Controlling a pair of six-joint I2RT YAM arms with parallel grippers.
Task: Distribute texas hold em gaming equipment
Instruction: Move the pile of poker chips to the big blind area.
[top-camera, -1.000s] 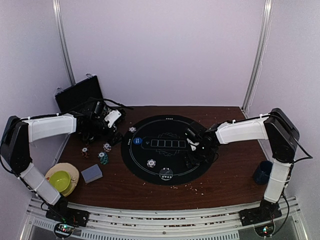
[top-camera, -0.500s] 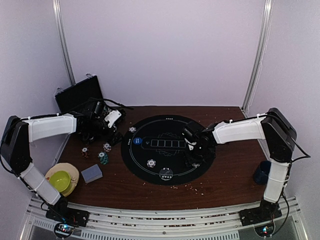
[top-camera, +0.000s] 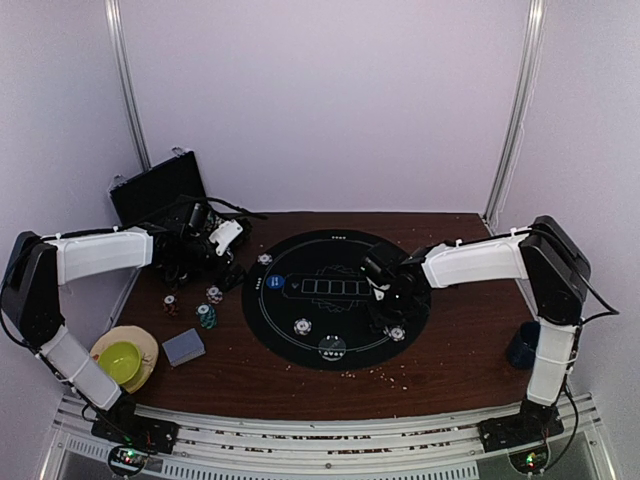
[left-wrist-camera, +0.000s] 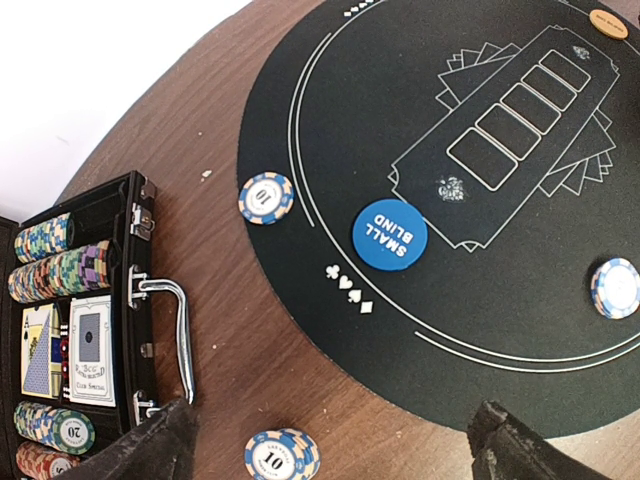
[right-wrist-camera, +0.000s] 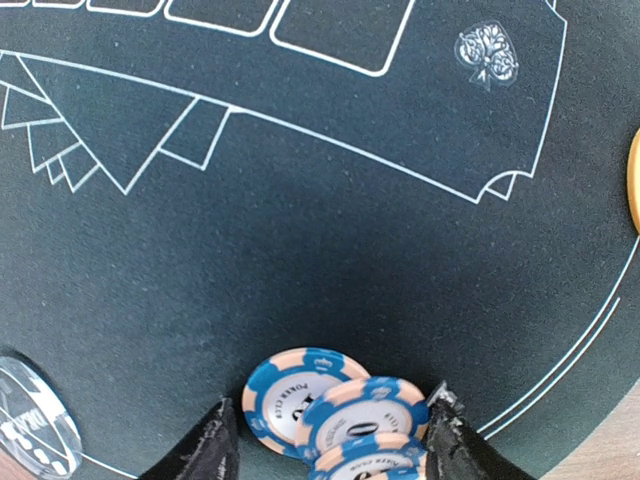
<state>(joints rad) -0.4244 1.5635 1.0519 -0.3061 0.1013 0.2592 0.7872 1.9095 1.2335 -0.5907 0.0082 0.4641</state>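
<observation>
The right gripper (right-wrist-camera: 330, 420) hangs low over the right part of the round black felt mat (top-camera: 345, 260) that fills the middle of the desk. Its fingers are spread to either side of a small fan of blue poker chips (right-wrist-camera: 300, 392) lying flat on the felt, a pose that reads as setting down one player's stake at that seat. Whether the pads touch the chips cannot be told, and the lowest chip runs off the bottom of the right wrist view, so the count is uncertain. At the far-left corner of the desk the left gripper (left-wrist-camera: 335, 425) hovers with fingers wide apart and nothing between them, between the open black case (left-wrist-camera: 137, 330) and the mat, seemingly placed to fetch more stock. Two chips marked 10 lie below it, one (left-wrist-camera: 265, 197) on the mat's left rim and one (left-wrist-camera: 282, 455) on bare wood. The blue SMALL BLIND button (left-wrist-camera: 389, 234) sits inside the mat's left arc, apparently marking a seat. A clear disc (right-wrist-camera: 30, 432) near the mat's near edge is half out of frame and its lettering is unreadable. An orange disc (left-wrist-camera: 607, 19) is clipped by the frame. A grey-blue card deck (top-camera: 183, 347) waits near the near-left corner, and the case's rows of chips are cut off on the left.
</observation>
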